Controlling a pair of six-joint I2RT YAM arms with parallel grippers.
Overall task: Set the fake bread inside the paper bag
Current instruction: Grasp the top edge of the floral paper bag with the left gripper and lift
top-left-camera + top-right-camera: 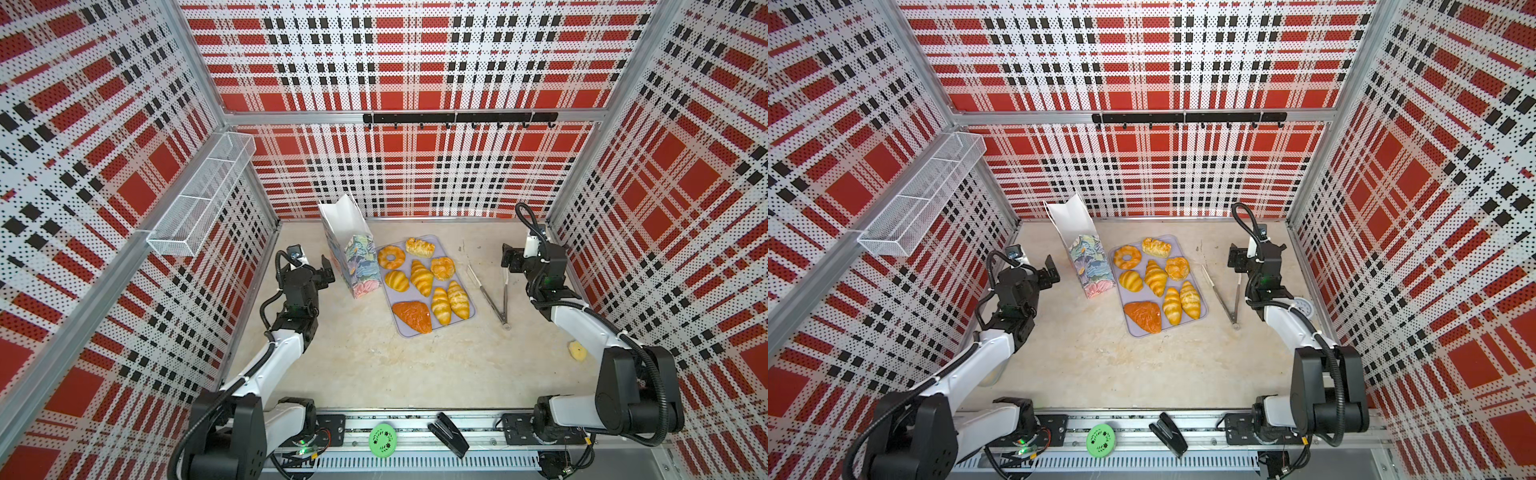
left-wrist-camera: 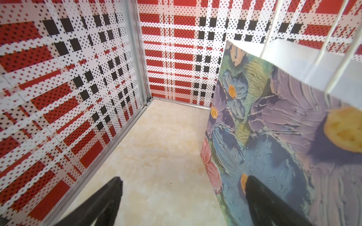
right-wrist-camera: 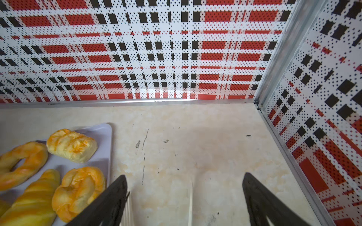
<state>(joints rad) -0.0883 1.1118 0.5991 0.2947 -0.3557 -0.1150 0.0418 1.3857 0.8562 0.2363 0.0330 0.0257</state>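
The fake bread lies on a lilac tray (image 1: 409, 296) in both top views: a ring doughnut (image 1: 390, 257), a braided piece (image 1: 419, 247), a round bun (image 1: 442, 268), several croissants (image 1: 1155, 277) and an orange-brown triangle (image 1: 413, 316). The paper bag (image 1: 353, 249) (image 1: 1084, 249) stands upright just left of the tray, mouth up. My left gripper (image 1: 328, 270) (image 2: 183, 179) is open close beside the bag's flowered face (image 2: 274, 137), holding nothing. My right gripper (image 1: 509, 259) (image 3: 185, 175) is open over the table right of the tray, above the tips of metal tongs (image 3: 191, 195). The bun (image 3: 78, 191) lies on the tray.
Metal tongs (image 1: 490, 291) lie between the tray and the right arm. A small yellow object (image 1: 577, 351) sits by the right wall. A wire basket (image 1: 203, 195) hangs on the left wall and a hook rail (image 1: 457, 118) on the back wall. A green disc (image 1: 382, 440) and a black clip-like tool (image 1: 449, 434) rest on the front rail.
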